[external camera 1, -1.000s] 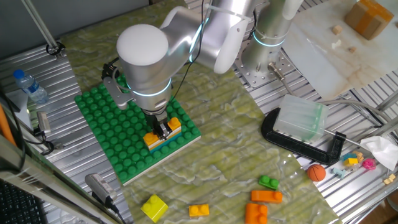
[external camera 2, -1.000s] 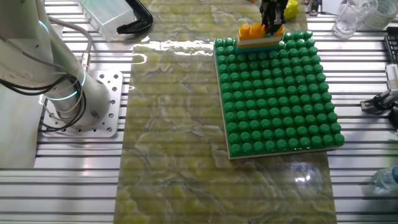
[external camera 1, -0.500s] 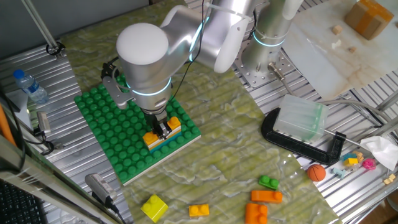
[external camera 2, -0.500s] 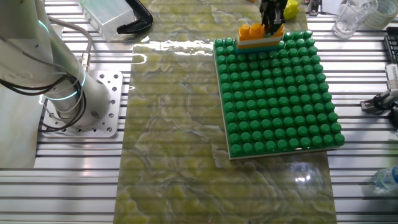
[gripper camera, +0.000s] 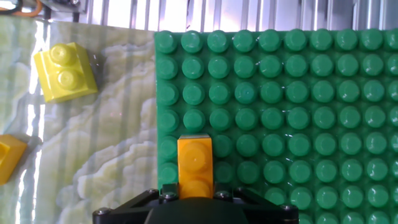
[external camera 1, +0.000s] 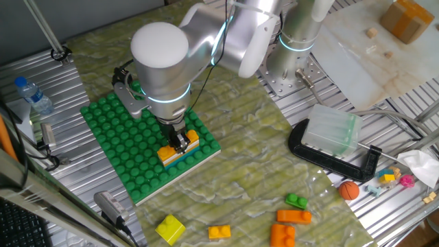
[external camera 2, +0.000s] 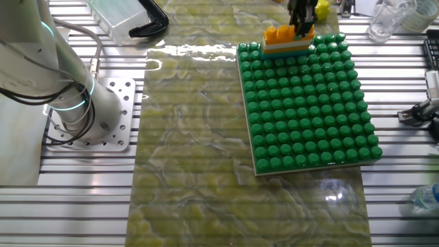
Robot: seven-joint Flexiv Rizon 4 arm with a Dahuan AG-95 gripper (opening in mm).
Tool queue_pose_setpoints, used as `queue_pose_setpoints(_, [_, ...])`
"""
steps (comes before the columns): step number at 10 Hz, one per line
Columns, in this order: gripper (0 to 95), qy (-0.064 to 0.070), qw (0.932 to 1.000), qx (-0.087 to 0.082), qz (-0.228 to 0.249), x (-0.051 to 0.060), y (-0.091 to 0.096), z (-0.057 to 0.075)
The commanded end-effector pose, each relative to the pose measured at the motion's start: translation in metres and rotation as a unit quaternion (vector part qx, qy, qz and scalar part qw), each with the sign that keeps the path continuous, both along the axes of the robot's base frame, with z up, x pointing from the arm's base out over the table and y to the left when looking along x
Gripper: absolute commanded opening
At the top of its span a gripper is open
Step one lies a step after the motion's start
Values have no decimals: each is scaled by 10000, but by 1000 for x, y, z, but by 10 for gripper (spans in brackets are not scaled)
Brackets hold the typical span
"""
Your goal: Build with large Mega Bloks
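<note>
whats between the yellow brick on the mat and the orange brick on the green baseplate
In the hand view, only bare mat and baseplate studs separate the yellow brick from the orange brick.

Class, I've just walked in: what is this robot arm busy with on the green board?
The gripper is down on an orange brick topping a small stack at the edge of the green studded baseplate. Whether its fingers are clamped is unclear. Loose bricks, including a yellow one and a green one, wait on the table.

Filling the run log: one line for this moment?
hand: at orange brick | brick: on stack at baseplate edge | grip: unclear | spare bricks: on mat
</note>
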State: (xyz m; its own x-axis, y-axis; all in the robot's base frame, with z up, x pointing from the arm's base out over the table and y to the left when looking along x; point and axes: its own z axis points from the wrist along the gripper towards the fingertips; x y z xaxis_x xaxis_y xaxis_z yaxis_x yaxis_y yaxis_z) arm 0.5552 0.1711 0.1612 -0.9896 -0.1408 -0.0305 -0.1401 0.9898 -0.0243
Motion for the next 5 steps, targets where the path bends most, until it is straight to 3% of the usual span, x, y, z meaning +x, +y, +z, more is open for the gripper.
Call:
queue_pose_setpoints(1, [570,74,10000,27,27,0,2,17])
queue_pose_setpoints(2, [380,77,9999,23,70,-1,3,26])
queue_pose_setpoints(4, [380,186,9997,28,124,-7,6,42])
queue_pose_setpoints(5, [0,226,9997,43,96,-11,6,44])
